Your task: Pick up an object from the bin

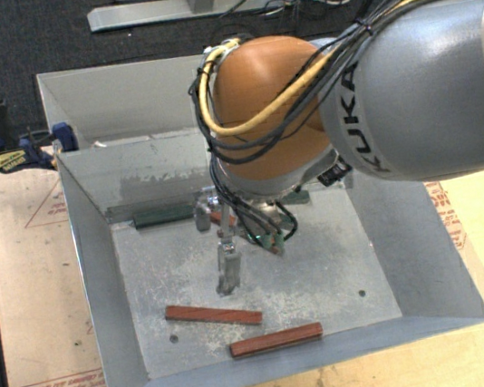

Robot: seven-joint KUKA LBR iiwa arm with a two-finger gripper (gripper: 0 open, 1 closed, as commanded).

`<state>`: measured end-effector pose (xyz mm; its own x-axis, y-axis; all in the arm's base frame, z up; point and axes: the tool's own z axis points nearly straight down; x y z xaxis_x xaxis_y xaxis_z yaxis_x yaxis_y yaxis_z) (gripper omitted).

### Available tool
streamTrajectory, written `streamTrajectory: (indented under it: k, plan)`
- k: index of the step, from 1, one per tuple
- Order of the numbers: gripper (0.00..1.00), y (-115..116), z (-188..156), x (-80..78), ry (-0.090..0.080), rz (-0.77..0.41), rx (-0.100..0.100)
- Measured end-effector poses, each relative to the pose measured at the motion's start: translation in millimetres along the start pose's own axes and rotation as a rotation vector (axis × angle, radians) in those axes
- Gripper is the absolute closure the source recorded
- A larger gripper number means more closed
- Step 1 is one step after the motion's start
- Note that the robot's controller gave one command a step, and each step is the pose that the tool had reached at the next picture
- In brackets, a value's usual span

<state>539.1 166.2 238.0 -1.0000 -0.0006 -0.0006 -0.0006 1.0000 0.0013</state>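
Reaching into the grey metal bin [97, 258] from the right with the big silver arm [432, 92], wearing an orange cover [260, 84] at the wrist and carrying yellow and black cables [231, 139] looped round that cover. Hanging the gripper [229, 277] down below the cover, low over the middle of the bin's floor, above a bare, dust-speckled patch of metal. Being impossible to tell from this angle whether released or clenched, and whether touching the floor or stopping just short of it.

Finding nearest to the gripper a slim red-brown bar [214, 315], lying flat on the floor just toward the bin's near side, left end higher in the view and right end lower, close to the gripper yet apart from it. Finding a second red-brown bar [277, 340] of the same kind further toward the near side, lying almost level along the foot of the front wall, near the first bar's right end without touching it. Spotting a dark green bar [161, 217] well apart from both, lying along the foot of the back wall, left of the gripper.
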Motion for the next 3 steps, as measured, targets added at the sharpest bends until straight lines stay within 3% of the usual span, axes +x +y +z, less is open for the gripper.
streamTrajectory:
  k: [1,2,3]
  plan:
    - [0.00,7,36,14.8,-0.005,-0.069,-0.001]
    - [0.00,3,102,23.7,-0.003,-0.137,-0.001]
    - [1.00,-12,166,16.8,-0.004,-0.207,-0.002]
